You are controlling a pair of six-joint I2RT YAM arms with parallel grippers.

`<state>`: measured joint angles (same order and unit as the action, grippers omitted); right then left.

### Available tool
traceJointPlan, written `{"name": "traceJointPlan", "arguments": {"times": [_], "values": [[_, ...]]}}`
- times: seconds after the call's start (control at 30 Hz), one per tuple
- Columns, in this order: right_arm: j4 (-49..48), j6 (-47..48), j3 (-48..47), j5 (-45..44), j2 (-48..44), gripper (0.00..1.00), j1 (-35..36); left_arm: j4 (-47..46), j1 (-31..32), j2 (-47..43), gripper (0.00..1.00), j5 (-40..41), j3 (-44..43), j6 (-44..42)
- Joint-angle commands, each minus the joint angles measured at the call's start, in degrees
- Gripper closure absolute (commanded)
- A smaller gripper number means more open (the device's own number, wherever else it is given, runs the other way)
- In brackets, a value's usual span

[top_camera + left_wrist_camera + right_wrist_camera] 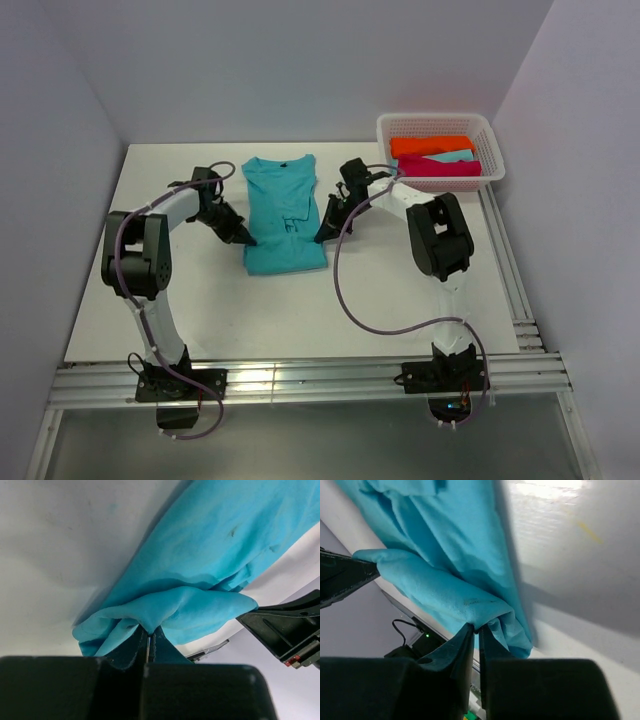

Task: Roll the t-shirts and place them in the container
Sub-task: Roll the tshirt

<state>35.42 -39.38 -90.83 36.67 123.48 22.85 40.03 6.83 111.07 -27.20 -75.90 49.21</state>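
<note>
**White table (180, 300): turquoise t-shirt (283, 215) gripped at both near corners**

From above, both arms are seen bent inward. The left gripper (247, 240) and right gripper (322, 238) are lowered to the near corners of the turquoise t-shirt, which is spread mid-table.

In the left wrist view, a fold of cloth is pinched in closed jaws.

In the right wrist view, fabric is caught between jaws set barely apart.

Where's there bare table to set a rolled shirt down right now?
Bare table lies between the turquoise t-shirt and the near edge, and in the far-left corner. Crowded: the shirt's two sides, pinched by the left gripper and right gripper, and around the basket.
</note>
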Motion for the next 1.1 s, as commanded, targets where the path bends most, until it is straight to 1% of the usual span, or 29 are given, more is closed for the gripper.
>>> {"name": "traceJointPlan", "arguments": {"times": [0.0, 0.03, 0.1, 0.13, 0.23, 0.3, 0.4, 0.43, 0.5, 0.57, 0.6, 0.67, 0.73, 0.77, 0.87, 0.93, 1.0, 1.07], "values": [[-2.29, -1.23, -2.51, -0.19, 1.06, 0.83, -0.53, -1.88, -0.24, 0.55, 0.95, -0.57, -2.06, 0.18], [-2.28, -1.23, -2.6, -0.54, 1.32, 0.72, -0.61, -2.06, -0.24, 0.56, 0.83, -0.22, -2.15, 0.36], [-3.24, -1.32, -2.34, -0.98, 1.06, 0.62, -0.79, -2.15, -0.24, 0.56, 0.72, 0.04, -2.24, 0.45], [-3.51, -1.58, -1.55, -1.33, 0.1, 0.52, -0.88, -2.24, -0.33, 0.38, 0.61, 0.3, -2.15, 0.53], [-6.76, -1.76, 1.43, -2.03, -4.1, 0.45, -1.58, -3.55, -0.85, -2.16, 0.55, 0.48, -1.54, 0.45], [-8.78, -1.41, 3.02, -1.42, -6.22, 0.45, -1.84, -3.47, -1.38, -4.8, 0.53, 2.32, -1.79, -0.51], [-7.74, 0.79, 3.64, -0.46, -8.52, 0.5, -1.93, 0.83, -0.94, -6.48, 0.52, 5.48, -4.34, -4.03], [-6.86, 1.75, 3.12, 0.33, -8.69, 0.53, -1.5, 2.75, -0.51, -6.48, 0.53, 5.49, -4.95, -5.25], [-4.24, 2.72, 2.24, 0.34, -8.78, 0.58, -0.62, 3.3, 0.11, -7.26, 0.54, 4.97, -4.7, -5.7], [-2.56, 3.43, 0.92, 0.6, -8.43, 0.7, 0.96, 2.86, 1.51, -8.66, 0.54, 4.0, -3.38, -5.44], [-1.85, 3.25, 0.74, 1.21, -8.26, 0.84, 1.49, 2.6, 2.13, -9.02, 0.55, 3.39, -3.03, -5.09], [-1.93, 2.64, 0.65, 3.93, -7.91, 0.93, 2.54, 2.33, 4.32, -9.11, 0.57, 0.84, -2.24, -5.09], [-1.76, 2.55, 0.04, 4.82, -6.77, 1.0, 4.3, 1.89, 6.17, -8.24, 0.58, -0.3, -1.89, -5.7], [-1.58, 2.81, -0.4, 4.82, -6.15, 1.0, 5.0, 1.46, 8.0, -7.45, 0.59, -0.22, -1.8, -5.88], [-1.23, 2.64, -2.16, 7.35, -2.9, 1.0, 7.47, -1.35, 10.21, -6.22, 0.61, -2.06, -0.22, -6.15], [-2.28, 2.29, -2.78, 8.94, -0.79, 1.0, 8.96, -2.94, 10.48, -5.69, 0.63, -2.68, 1.27, -5.97], [-1.76, 2.55, -3.48, 8.86, 1.13, 1.0, 9.67, -3.38, 10.48, -4.46, 0.66, -3.21, 1.72, -6.67], [-1.32, 3.07, -4.09, 8.86, 2.63, 1.0, 10.37, -3.99, 10.48, -3.23, 0.67, -2.95, 2.77, -7.2]]}}
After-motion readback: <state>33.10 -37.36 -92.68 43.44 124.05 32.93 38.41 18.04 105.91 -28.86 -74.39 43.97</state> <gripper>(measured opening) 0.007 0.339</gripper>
